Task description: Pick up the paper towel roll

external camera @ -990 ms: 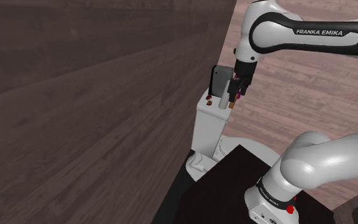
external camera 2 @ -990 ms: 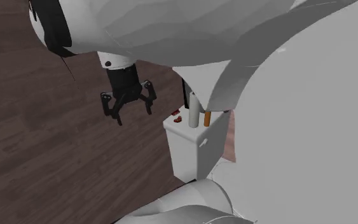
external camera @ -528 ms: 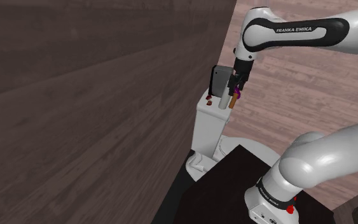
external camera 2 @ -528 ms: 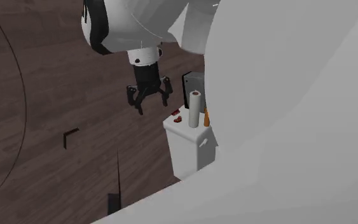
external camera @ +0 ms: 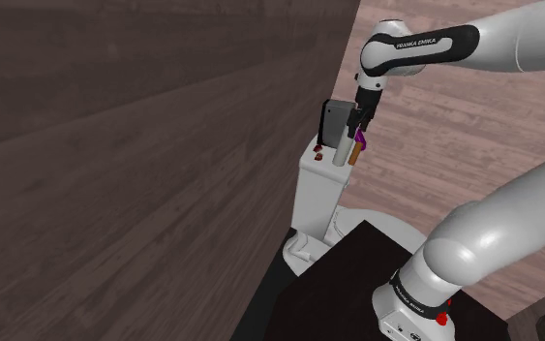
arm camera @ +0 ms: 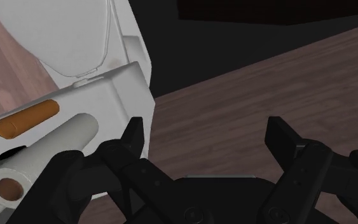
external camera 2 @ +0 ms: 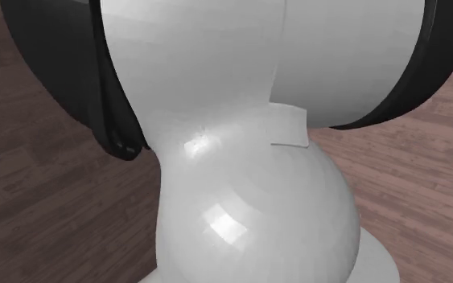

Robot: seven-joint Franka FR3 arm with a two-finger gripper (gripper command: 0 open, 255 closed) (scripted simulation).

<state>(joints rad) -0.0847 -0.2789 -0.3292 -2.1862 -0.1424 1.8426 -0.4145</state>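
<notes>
Dark wood wall [external camera: 115,145] stood behind a white toilet tank [external camera: 316,194], atop which the paper towel roll [arm camera: 50,146] stood upright beside an orange stick [arm camera: 28,119]. The gripper [arm camera: 207,137] hung wide open, the roll outside its fingers [arm camera: 135,135]; descending so, a finger might strike and topple it.

Light is even and soft in the shoulder view; the dark wood wall [external camera: 115,145] reads dim, the floor [external camera: 435,116] paler. In the second exterior view 2 pale glints sit on the white arm [external camera 2: 240,201]. In the wrist view the black gripper [arm camera: 208,130] carries a faint grey sheen.
</notes>
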